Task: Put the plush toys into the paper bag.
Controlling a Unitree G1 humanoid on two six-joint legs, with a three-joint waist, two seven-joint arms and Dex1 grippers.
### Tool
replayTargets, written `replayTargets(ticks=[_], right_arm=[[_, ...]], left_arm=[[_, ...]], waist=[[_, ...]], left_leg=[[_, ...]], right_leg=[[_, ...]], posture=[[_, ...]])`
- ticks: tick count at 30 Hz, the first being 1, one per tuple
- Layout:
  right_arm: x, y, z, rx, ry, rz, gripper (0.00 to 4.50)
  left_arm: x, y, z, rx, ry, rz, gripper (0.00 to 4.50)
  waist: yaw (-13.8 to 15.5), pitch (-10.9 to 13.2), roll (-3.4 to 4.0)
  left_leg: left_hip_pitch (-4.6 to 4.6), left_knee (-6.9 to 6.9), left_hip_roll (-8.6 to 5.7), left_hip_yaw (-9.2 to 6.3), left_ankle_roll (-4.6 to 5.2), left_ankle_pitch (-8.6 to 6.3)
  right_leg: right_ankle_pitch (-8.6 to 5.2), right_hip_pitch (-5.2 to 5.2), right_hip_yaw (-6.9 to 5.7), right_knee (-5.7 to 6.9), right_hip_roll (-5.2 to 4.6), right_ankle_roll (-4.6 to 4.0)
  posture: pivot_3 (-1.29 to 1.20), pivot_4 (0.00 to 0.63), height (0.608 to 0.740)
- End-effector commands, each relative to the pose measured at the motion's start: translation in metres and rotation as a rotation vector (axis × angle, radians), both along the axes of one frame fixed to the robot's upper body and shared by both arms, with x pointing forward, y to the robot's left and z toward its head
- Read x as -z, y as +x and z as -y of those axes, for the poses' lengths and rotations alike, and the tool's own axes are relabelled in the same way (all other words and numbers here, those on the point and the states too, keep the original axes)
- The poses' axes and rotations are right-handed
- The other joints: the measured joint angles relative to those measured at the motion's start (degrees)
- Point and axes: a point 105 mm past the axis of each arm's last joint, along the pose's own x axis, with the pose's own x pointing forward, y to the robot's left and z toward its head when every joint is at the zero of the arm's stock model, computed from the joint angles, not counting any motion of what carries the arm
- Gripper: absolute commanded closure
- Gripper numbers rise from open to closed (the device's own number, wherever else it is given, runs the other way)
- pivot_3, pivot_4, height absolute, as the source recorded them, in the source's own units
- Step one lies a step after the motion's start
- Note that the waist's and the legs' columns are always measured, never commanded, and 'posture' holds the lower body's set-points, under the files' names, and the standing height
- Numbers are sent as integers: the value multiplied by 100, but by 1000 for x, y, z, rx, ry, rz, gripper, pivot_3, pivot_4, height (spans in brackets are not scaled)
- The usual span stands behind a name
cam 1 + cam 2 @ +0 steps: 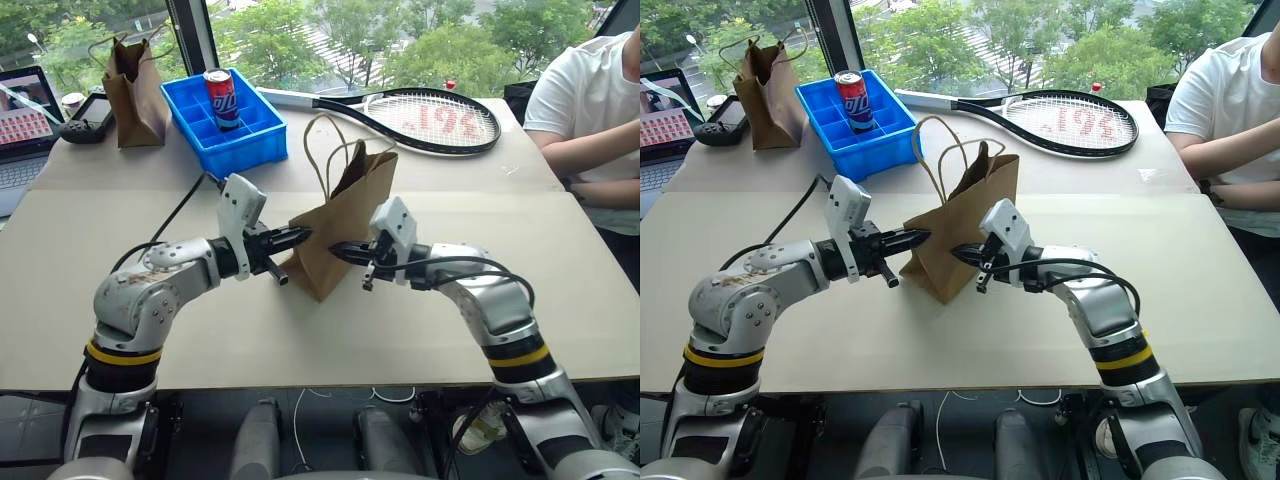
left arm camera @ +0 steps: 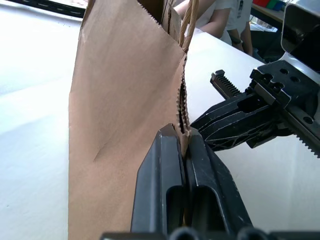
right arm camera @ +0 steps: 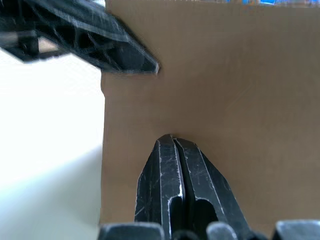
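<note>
Paper bag (image 1: 340, 225) is the landmark — it stands on the table (image 1: 120, 250), leaning, handles up, between the two arms.

Nearest, on the bag's left side: left gripper (image 1: 297, 238), fingers pressed fully together. The left wrist view shows them pinching the bag's serrated edge (image 2: 183, 127) where the side fold meets the mouth. So the left has hold of the paper.

On the bag's right side: right gripper (image 1: 342, 250), fingers also fully closed, tips against the flat brown face of the bag. In the right wrist view the tips meet the paper, but I cannot tell whether any fold is caught between them or whether they merely press on it.

Progress — no plush toys visible on the table near the bag. The bag's mouth is narrow and its inside is not visible, so I cannot say whether they are already in. My reading: either the toys are in and the bag is being handled, or the mouth is being readied.

Beyond the bag: blue bin (image 1: 235, 140) with a soda can (image 1: 221, 98), then a tennis racket (image 1: 430, 118). Farther left, a darker paper bag (image 1: 135, 90). A person's arm (image 1: 590, 150) rests at the far right.
</note>
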Motion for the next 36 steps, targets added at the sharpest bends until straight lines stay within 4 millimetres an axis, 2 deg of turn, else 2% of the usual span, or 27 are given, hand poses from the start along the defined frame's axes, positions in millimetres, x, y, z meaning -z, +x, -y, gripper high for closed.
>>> replayTargets(ticks=[1, 5, 9, 11, 14, 18, 22, 29, 32, 36], right_arm=[[-3, -13, 43, 54, -87, -15, 4500], [-1, -33, 98, 142, -192, -79, 4500], [-10, -50, 151, 266, -267, -101, 4500], [-15, -57, 173, 333, -291, -100, 4500], [-20, -66, 191, 395, -309, -99, 4500], [-24, -75, 196, 428, -314, -92, 4500], [-27, -80, 189, 431, -291, -89, 4500], [-26, -79, 180, 427, -277, -101, 4500], [-29, -75, 179, 418, -271, -99, 4500], [-30, -71, 173, 381, -241, -99, 4500]], left_arm=[[-29, -5, -3, 136, 13, 146, 4437], [-36, -8, -6, 312, 55, 197, 4437], [-33, -13, -10, 491, 93, 192, 4437], [-34, -14, -9, 565, 79, 191, 4437], [-31, -13, -6, 649, 75, 198, 4437], [-16, -11, -5, 706, 115, 180, 4437], [4, -5, -7, 717, 147, 157, 4437], [18, 1, -11, 696, 203, 143, 4437], [18, -3, -19, 670, 188, 68, 3785], [9, -6, -30, 622, 180, 66, 2525]], waist=[[20, 0, 0], [70, 0, 0], [48, 0, 0], [46, 0, 0], [45, 0, 0], [3, 0, 0], [-36, 0, 0], [-31, 0, 0], [-33, 0, 1], [-60, 0, 1]], left_leg=[[0, 0, -1, 1, 0, 0], [-3, -4, -2, 2, 0, 0], [1, -5, -1, 3, 1, 0], [1, -2, -1, 3, 1, 0], [0, 2, -1, 2, 2, 0], [2, 5, -1, 2, 2, 0], [2, 7, -1, 0, 3, 1], [1, 10, -1, -1, 3, 1], [1, 11, -1, -1, 3, 1], [3, 8, 0, -2, 3, 1]], right_leg=[[0, 1, 0, -5, -1, -1], [-12, 0, 0, -13, -2, -20], [-26, 2, 3, -10, -1, -37], [-29, 3, 1, -10, -1, -33], [-38, 4, 2, -11, -1, -17], [-42, 7, 4, -8, -1, -8], [-42, 8, 4, -3, -1, -6], [-42, 10, 4, -4, -1, -7], [-42, 11, 3, -4, -2, -6], [-42, 8, 3, 0, 0, -6]], posture=[[0, 150, 740], [0, 150, 740], [0, 150, 740], [0, 150, 740], [0, 150, 740], [0, 150, 740], [0, 150, 740], [0, 150, 740], [0, 150, 740], [0, 150, 740]])
